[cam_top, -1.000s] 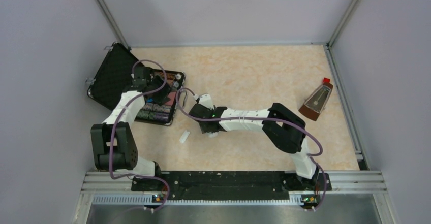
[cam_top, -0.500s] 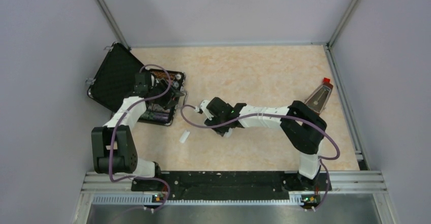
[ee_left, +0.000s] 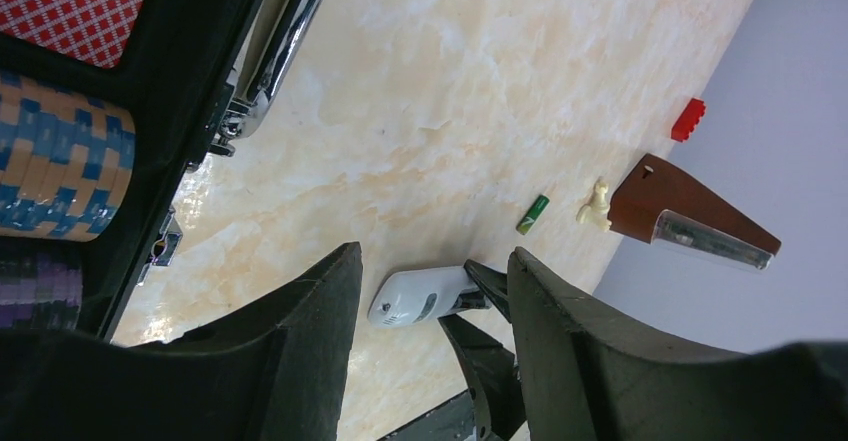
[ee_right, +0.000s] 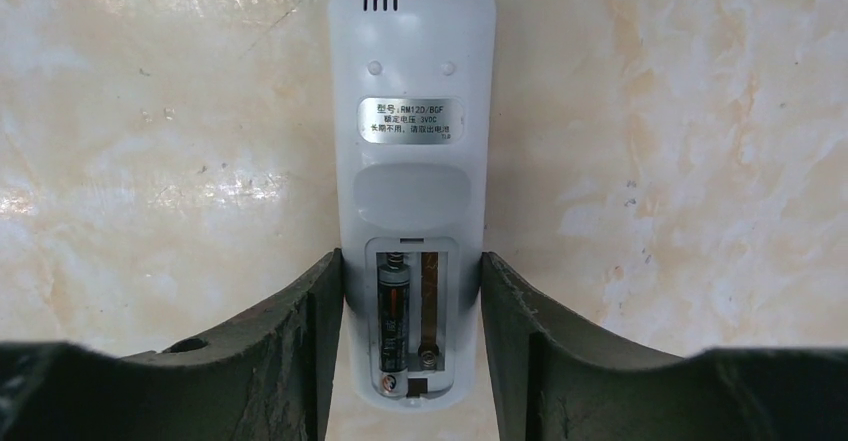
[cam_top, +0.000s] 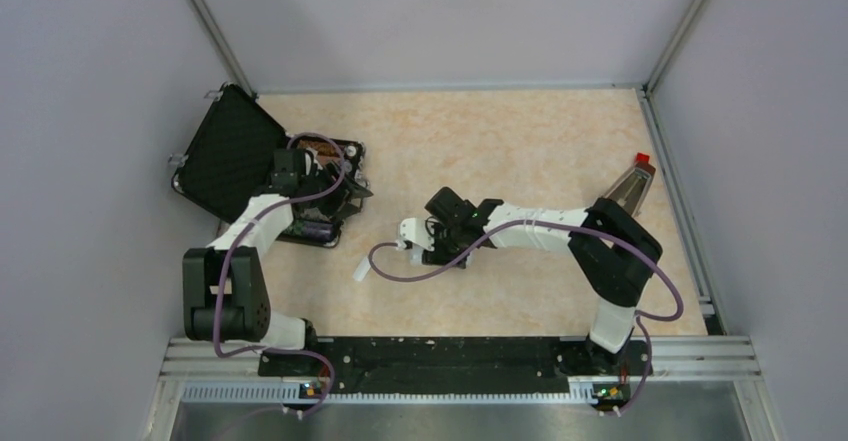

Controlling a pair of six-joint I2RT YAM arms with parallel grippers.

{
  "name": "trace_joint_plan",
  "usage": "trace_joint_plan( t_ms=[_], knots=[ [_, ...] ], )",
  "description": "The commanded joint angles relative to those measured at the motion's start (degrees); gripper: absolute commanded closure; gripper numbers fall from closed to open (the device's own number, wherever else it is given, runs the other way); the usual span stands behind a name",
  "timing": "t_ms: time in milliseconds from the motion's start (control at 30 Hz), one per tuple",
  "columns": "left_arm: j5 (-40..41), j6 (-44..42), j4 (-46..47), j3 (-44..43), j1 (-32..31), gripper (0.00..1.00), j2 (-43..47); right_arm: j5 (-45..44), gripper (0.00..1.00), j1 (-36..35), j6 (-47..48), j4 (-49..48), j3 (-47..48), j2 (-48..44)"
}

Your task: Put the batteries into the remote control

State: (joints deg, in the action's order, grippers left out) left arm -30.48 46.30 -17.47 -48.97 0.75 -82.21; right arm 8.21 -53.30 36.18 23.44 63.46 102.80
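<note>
Loading remote control point(cam_top: 409, 230): one cell in, one to go.

Top view: right gripper point(cam_top: 430, 246) pinches remote control mid-table; left gripper point(cam_top: 340, 186) hangs over black case point(cam_top: 225, 151) at far left; loose cover piece point(cam_top: 362, 269) lies just near-left of remote control. Left wrist: left gripper point(ee_left: 435, 256) is spread, nothing betw. its fingers; green battery point(ee_left: 533, 214) lies on table point(ee_left: 420, 81) near brown metronome point(ee_left: 690, 216), apart from remote control point(ee_left: 415, 299). Right wrist: my fingers point(ee_right: 325, 306) press remote control point(ee_right: 410, 71) at both sides, back face up, bay open; dark battery point(ee_right: 393, 306) sits in left slot, right slot bare. Step, I reckon: 2nd cell. Next move prob. needs green battery fetched, lined up w/ bare slot, springs minded, remote control held steady.
</note>
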Motion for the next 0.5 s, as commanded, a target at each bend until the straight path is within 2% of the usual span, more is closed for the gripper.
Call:
trace_joint_plan(
  t_ms=[0,267,467],
  knots=[
    [-1.6,-1.1,2.9,0.3,-1.3,0.4,0.1,1.4,0.47,1.0,4.7,3.3,1.5,-1.0],
    [-1.2,-0.9,3.1,-0.6,-3.1,0.4,-1.5,4.8,0.31,1.4,0.6,-0.1,0.8,-6.5],
    [-1.1,-1.5,3.1,-0.7,-3.3,0.4,-1.8,6.0,0.27,2.7,-11.7,-5.6,0.0,-16.1]
  ],
)
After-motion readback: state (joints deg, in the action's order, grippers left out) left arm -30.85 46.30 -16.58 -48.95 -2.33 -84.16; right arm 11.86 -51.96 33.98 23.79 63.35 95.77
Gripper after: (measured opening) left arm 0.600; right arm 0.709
